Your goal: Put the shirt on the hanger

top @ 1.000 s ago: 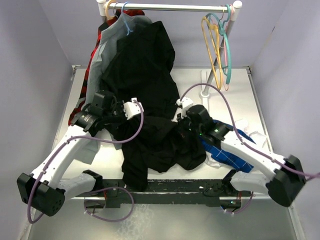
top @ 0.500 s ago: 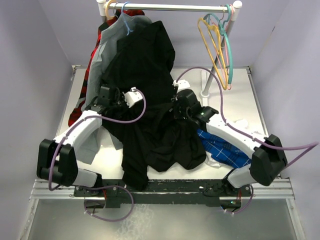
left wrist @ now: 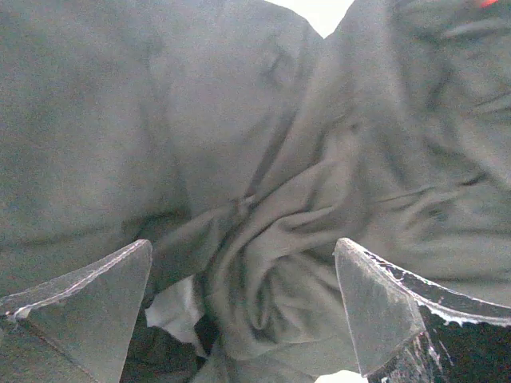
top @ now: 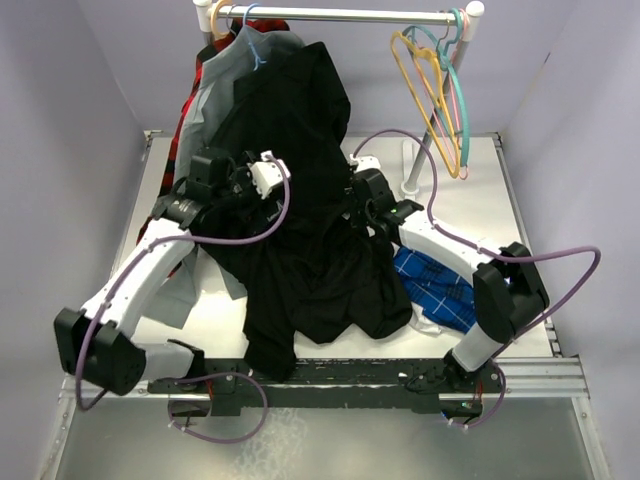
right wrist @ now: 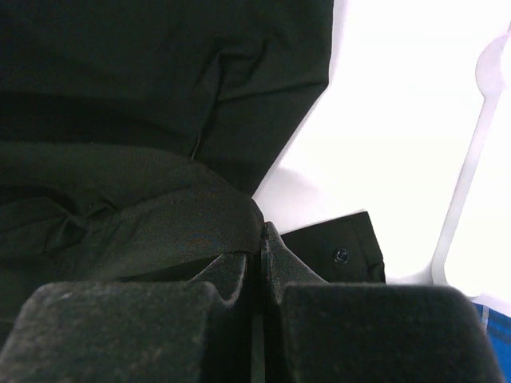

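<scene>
I see the large plain black long-sleeved shirt (top: 300, 260) heaped on the white desk (top: 480, 195) below the metal rail (top: 340, 15), between my two arms. My left pincer (left wrist: 243, 263) stands spread wide just over its crumpled folds, gripping nothing. My right pincer (right wrist: 261, 239) is pressed together, pinching a fold at the shirt's right edge. The thin yellow-orange plastic hanger (top: 414, 100) hangs by its hook at the rail's right end, well apart from the shirt.
</scene>
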